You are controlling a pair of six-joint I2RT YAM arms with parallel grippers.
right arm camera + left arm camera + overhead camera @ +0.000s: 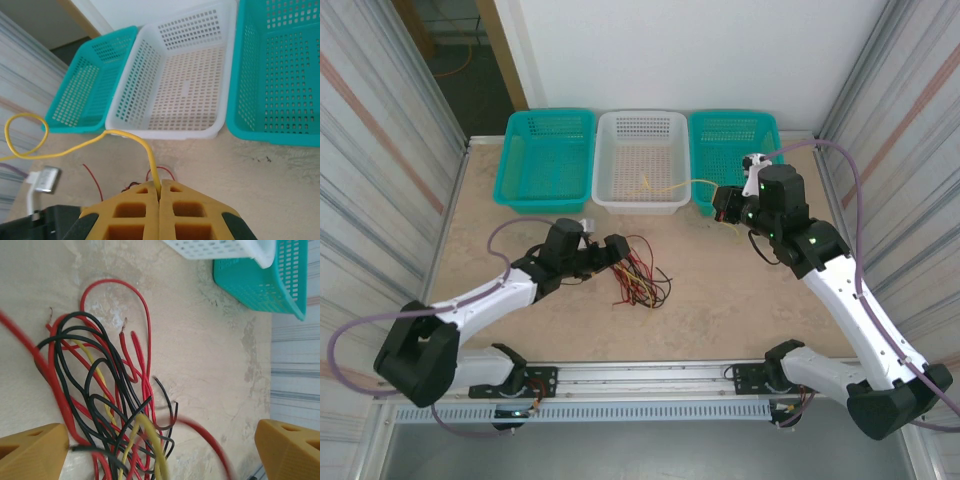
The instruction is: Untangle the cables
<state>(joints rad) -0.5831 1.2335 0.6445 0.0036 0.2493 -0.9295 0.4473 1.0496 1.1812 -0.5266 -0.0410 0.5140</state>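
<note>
The cables [640, 278] lie mostly in one red, black and yellow knot on the table [740, 300], right at the spread jaws of the left gripper [160, 447]; one yellow wire [75, 145] looks drawn clear, pinched in the pressed-together right gripper [159, 192] near the white basket [165, 131]; I judge the job barely begun, with most strands left to separate; no writing can be read anywhere.
</note>
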